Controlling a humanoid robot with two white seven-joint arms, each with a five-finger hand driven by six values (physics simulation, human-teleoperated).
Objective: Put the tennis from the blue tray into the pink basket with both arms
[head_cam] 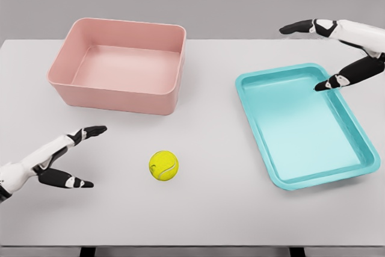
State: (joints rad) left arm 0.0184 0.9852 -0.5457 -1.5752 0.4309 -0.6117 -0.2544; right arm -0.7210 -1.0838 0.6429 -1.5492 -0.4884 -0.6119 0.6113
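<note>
Nothing done yet — tennis ball [163, 165] is seen outside blue tray [358, 129], near tabletop's [216, 221] front edge; pink basket [66, 67] unfilled — left hand [63, 157], right hand [337, 49] spread, empty

Smooth plastic pink basket [118, 64] and blue tray [355, 126]; fuzzy tennis ball [163, 165]; matt table [210, 209].

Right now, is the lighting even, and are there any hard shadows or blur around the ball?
Head view: soft, even light, no glare. The ball is sharp, with only a faint shadow on the table. The basket and tray show gentle shading inside. Both hands, left and right, are in focus.
</note>
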